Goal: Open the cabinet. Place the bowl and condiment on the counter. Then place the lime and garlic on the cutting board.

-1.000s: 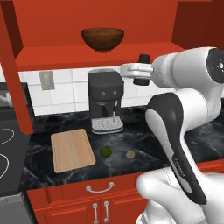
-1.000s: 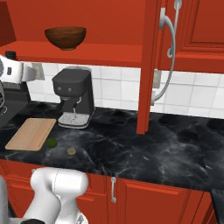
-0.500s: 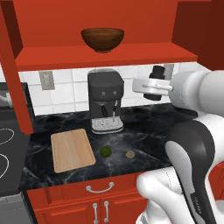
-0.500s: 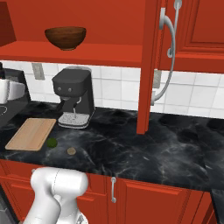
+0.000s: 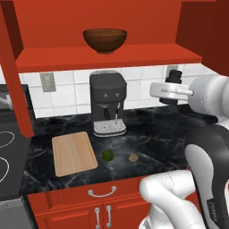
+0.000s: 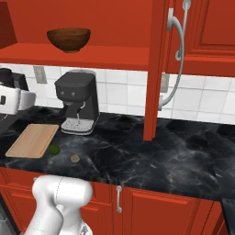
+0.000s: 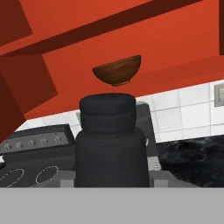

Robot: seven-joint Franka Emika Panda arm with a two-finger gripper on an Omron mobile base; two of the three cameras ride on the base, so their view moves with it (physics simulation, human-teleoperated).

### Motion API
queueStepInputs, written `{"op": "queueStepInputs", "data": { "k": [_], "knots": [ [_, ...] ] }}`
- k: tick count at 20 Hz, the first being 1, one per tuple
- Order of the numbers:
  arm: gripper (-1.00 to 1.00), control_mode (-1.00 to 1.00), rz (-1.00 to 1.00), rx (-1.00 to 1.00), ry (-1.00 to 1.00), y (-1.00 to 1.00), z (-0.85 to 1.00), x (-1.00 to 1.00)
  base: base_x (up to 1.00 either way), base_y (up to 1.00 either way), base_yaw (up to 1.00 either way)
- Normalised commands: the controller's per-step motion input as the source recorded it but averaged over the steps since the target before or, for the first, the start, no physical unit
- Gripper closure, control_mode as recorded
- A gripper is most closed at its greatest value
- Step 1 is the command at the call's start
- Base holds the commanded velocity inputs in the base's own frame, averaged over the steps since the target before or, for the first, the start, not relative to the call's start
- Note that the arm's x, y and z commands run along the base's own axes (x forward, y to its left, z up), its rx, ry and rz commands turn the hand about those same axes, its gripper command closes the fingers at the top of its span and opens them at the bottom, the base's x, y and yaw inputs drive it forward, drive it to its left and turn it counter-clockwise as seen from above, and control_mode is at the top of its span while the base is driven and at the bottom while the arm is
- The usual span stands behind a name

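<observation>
black coffee machine (image 5: 108,103) sits way off to the hand's left, stove (image 5: 6,147) even further past it

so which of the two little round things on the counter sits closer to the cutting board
The lime, the dark green ball: it lies just off the cutting board's right edge. The tan garlic sits farther right.
</observation>
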Motion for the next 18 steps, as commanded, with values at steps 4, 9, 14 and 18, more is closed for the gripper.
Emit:
{"op": "queueStepInputs", "data": {
  "k": [4,9,14,18],
  "knots": [
    [1.00,-1.00,0.00,0.00,0.00,-0.49,-0.20,0.00,0.00,0.00,0.00],
    [1.00,-1.00,0.00,-0.01,0.01,-0.25,-0.36,0.01,0.00,0.00,0.00],
    [1.00,-1.00,0.00,-0.06,0.08,-0.17,-0.47,0.00,0.00,0.00,0.00],
    [1.00,-1.00,0.00,-0.08,0.10,-0.12,-0.44,0.06,0.00,0.00,0.00]
  ]
}}
